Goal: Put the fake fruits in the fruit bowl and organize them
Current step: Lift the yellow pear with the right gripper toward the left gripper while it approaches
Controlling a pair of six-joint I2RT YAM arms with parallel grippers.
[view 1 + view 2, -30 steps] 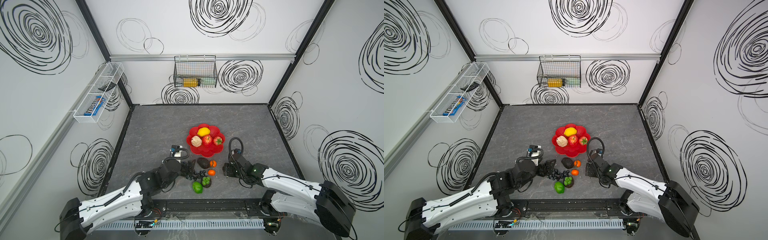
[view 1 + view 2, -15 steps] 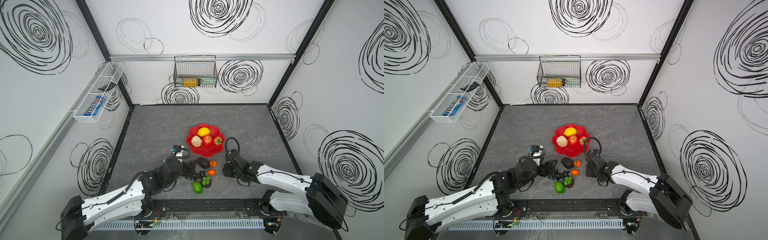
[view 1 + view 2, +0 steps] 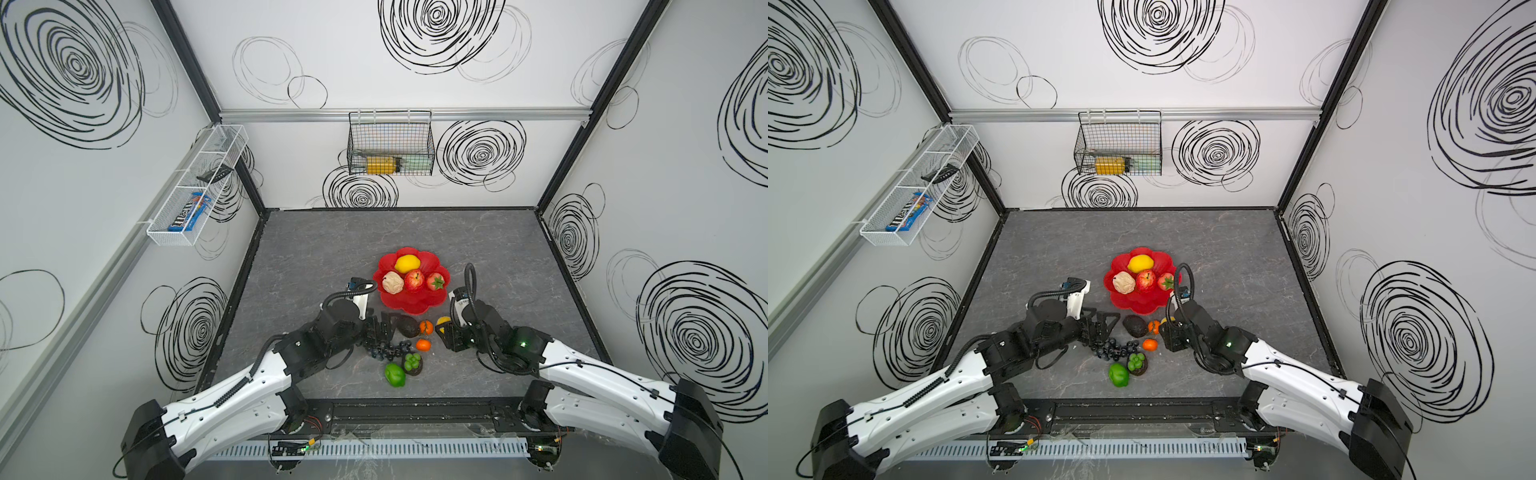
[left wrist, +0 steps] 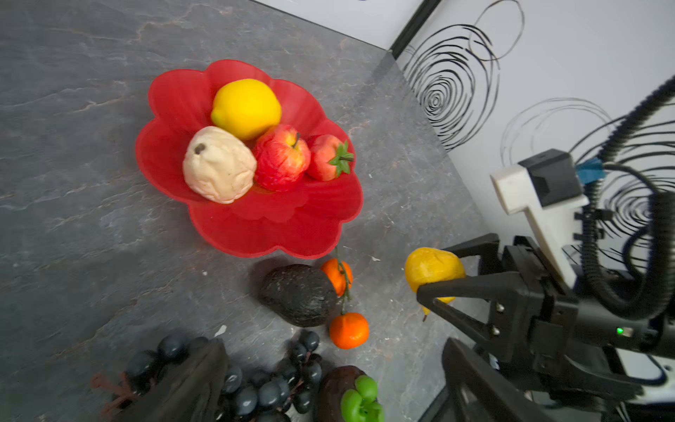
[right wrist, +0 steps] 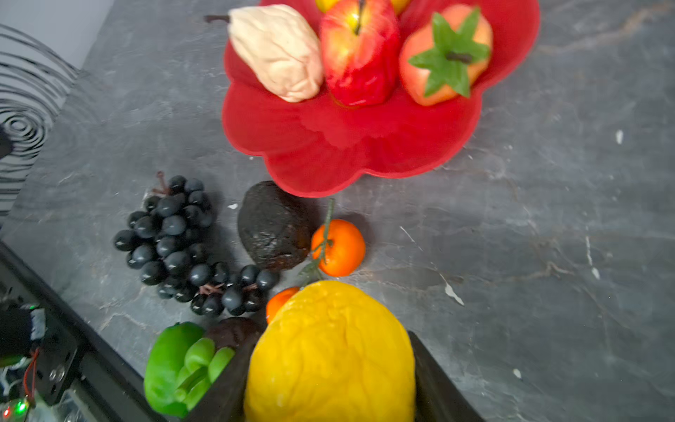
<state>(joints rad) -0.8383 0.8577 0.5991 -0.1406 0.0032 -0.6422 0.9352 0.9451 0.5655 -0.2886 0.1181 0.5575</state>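
the fake fruits are partly sorted. four sit in the shallow glossy red flower-shaped bowl (image 3: 409, 308) at mid-table: a smooth yellow plastic lemon (image 3: 407, 264) on the far side, then a lumpy cream fruit (image 3: 392, 282), a waxy red apple (image 3: 414, 279) and a red strawberry with a green leafy cap (image 3: 435, 281) in a row, touching one another. the near half of the bowl is bare.

on the grey stone-look tabletop (image 3: 332, 257), just near of the bowl, lie a rough black avocado (image 3: 409, 326), two small shiny oranges (image 3: 423, 345) joined by a thin green stem, a dark bunch of bead-like grapes (image 3: 384, 352), a glossy green pepper-shaped piece (image 3: 395, 374) and a green cluster on a dark brown base (image 3: 412, 363).

the right gripper (image 4: 434, 272) is clamped on a wrinkled yellow pear-like fruit (image 4: 433, 266), right of the oranges; i cannot tell if it is clear of the table. the left gripper (image 3: 379, 330) hangs spread wide over the grapes, holding nothing. by my reckoning about seven pieces are left to go in.
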